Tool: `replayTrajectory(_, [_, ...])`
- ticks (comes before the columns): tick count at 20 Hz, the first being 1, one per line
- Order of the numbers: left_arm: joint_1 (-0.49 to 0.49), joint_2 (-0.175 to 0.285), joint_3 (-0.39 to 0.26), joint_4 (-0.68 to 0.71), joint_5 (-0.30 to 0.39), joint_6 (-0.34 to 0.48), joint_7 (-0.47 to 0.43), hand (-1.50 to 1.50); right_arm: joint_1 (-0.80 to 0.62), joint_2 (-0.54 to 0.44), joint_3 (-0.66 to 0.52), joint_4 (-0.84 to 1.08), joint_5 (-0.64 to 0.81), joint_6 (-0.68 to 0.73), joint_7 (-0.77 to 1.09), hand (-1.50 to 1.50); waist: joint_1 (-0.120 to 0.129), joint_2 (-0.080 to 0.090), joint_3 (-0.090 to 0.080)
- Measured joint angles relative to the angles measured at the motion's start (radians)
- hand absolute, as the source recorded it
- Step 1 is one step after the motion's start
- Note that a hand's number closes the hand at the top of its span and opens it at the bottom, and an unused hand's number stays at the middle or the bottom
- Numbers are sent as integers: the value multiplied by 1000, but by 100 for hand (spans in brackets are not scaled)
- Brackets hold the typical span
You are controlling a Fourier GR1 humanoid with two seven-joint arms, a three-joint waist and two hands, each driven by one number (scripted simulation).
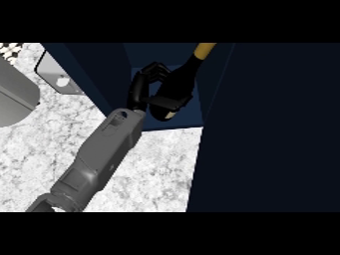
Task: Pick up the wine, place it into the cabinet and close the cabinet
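Done so far: the wine bottle (189, 69) is off the counter (154, 164) and carried in the left hand (169, 101), which has it up inside the opening of the dark blue cabinet (91, 69).
Left to do: set the bottle down in the cabinet, let go, draw the arm out, then swing the door shut. By my reading the task is a little past halfway.
Where the bottle is: within the cabinet opening, tilted, with its gold neck pointing deeper in and its pale base toward the counter edge. It is probably not yet resting on the cabinet floor, though the dark interior makes that hard to tell.
Fingers: the fingers (152, 69) are curled round the dark body of the bottle from the left side, with the rest of the hand wrapped lower on the body near the base. They are clamped on it, not spread.
Forearm: the grey forearm (102, 149) comes in from the lower left and slants up to the opening.
Door: the cabinet door (275, 124) stands open, a broad dark panel filling the right side.
Right hand: not in sight.
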Motion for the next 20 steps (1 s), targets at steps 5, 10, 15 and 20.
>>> replayTrajectory(5, [-50,-2,37,83,42,3,-15,150,3,-1,1,0,-6,9,-14,-150,-11,5,0])
replayTrajectory(10, [-98,-2,71,160,62,15,-30,150,28,-3,4,3,-14,22,-48,-150,-24,10,0])
replayTrajectory(15, [-134,11,95,219,60,26,-61,150,46,-5,2,5,-20,31,-72,-150,-27,15,0])
replayTrajectory(20, [-161,37,95,267,40,48,-93,-150,55,-4,11,7,-25,45,-101,-150,-38,20,0])
